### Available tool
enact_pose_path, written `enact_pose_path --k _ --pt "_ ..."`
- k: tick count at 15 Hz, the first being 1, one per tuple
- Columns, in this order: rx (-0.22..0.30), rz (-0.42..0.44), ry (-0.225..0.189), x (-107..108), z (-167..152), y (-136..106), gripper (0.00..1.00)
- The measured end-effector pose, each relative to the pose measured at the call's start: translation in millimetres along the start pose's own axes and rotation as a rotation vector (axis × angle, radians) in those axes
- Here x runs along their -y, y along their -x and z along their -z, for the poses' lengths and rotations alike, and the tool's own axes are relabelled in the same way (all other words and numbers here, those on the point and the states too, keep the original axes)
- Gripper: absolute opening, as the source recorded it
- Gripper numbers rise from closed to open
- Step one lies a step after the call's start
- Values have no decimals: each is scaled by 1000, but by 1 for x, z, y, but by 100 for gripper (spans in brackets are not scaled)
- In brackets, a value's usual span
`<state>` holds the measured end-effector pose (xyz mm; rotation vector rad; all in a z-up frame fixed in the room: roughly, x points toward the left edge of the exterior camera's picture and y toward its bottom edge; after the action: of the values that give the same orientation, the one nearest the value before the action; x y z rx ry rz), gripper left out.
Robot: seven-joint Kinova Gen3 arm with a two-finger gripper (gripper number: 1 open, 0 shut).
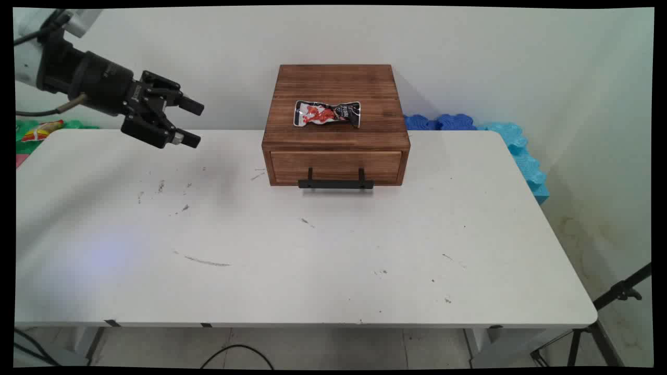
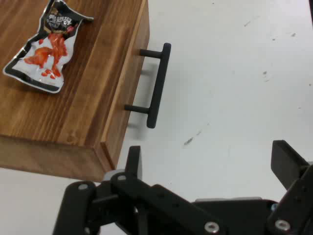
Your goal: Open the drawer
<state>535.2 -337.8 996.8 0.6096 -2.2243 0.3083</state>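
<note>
A wooden drawer box (image 1: 336,127) stands at the back middle of the white table (image 1: 292,245), its drawer pushed in, with a black bar handle (image 1: 336,183) on the front. A crumpled red, white and black snack packet (image 1: 326,113) lies flat on the box's top. My gripper (image 1: 194,123) hangs open and empty in the air at the left, well apart from the box and pointing toward it. In the hand view the box (image 2: 68,98), the packet (image 2: 46,46) and the handle (image 2: 157,85) lie ahead of the open gripper (image 2: 210,164).
Blue foam pieces (image 1: 487,135) lie behind the table's right back corner. Green and red packaging (image 1: 39,131) sits off the left edge. A black tripod (image 1: 609,307) stands on the floor at the right. Small dark scuffs mark the tabletop.
</note>
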Motion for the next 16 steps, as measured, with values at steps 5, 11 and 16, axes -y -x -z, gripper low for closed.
enact_pose_path --k 5,11,16 --pt "49 -3 -27 1 -10 -15 100" --pt "106 6 -60 -1 -41 -52 100" --pt "181 -18 -72 -3 -93 -88 100"
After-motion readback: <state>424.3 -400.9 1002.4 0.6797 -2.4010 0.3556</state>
